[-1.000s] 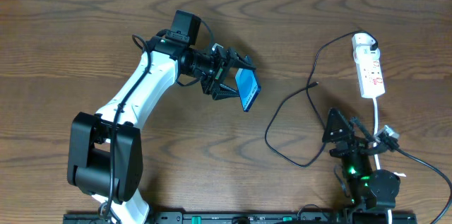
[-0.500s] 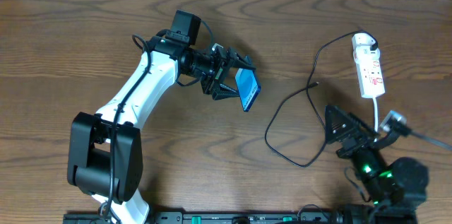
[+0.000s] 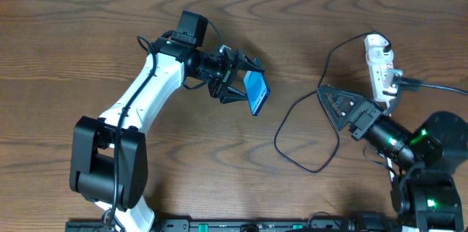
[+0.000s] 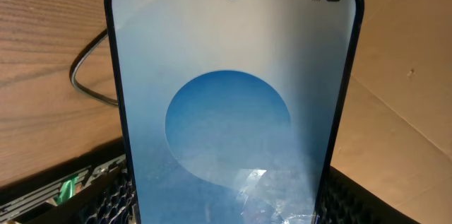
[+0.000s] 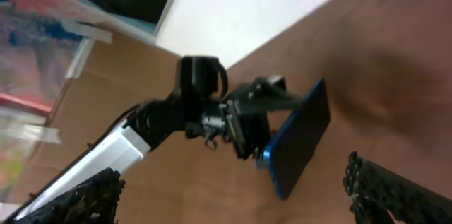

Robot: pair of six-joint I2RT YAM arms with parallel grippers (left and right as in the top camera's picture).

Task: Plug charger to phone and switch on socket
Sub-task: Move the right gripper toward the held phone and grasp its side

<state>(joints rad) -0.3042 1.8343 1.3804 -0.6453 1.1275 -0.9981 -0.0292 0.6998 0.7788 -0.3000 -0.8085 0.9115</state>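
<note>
From overhead, the left gripper point(image 3: 243, 82) grips the phone point(image 3: 257, 91) by its long edges and holds it tilted above the table point(image 3: 88, 34), just right of centre, with the blue screen facing the right side. The right gripper point(image 3: 330, 106) is spread wide and grasps nothing. It points left towards the phone but is well apart from it. It hovers over the charger point(image 3: 281, 144), whose black cable loops across the wood between the two arms. The socket point(image 3: 379, 62) lies at the far right, just beyond the right wrist, which covers its near end.

In the left wrist view, the phone point(image 4: 229, 111) fills the frame, upright, showing a blue disc on a pale ground. The dark pads point(image 4: 106, 199) press against its lower edges. A bend of the charger point(image 4: 83, 83) lies on the wood behind.

The right wrist view is blurred. Its own fingers point(image 5: 88, 196) stand far apart at the lower corners, and the phone point(image 5: 300, 136), clamped in the left gripper point(image 5: 247, 131), sits between them, farther off.
</note>
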